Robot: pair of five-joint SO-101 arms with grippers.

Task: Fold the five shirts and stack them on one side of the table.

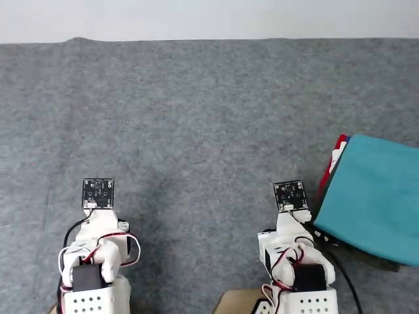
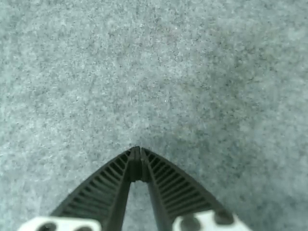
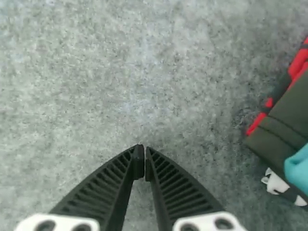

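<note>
A stack of folded shirts (image 1: 376,199) lies at the table's right side, a teal one on top with red, white, blue and dark layers showing at its edges. In the right wrist view the stack's corner (image 3: 284,120) shows dark, red and teal cloth. My right gripper (image 3: 141,149) is shut and holds nothing, just left of the stack above bare felt. The right arm (image 1: 291,196) stands near the front edge. My left gripper (image 2: 138,151) is shut with nothing in it, over bare felt. The left arm (image 1: 98,196) sits at the front left.
Grey felt (image 1: 196,118) covers the whole table up to a pale wall at the back. Both arm bases (image 1: 95,288) stand at the front edge, with loose wires around them.
</note>
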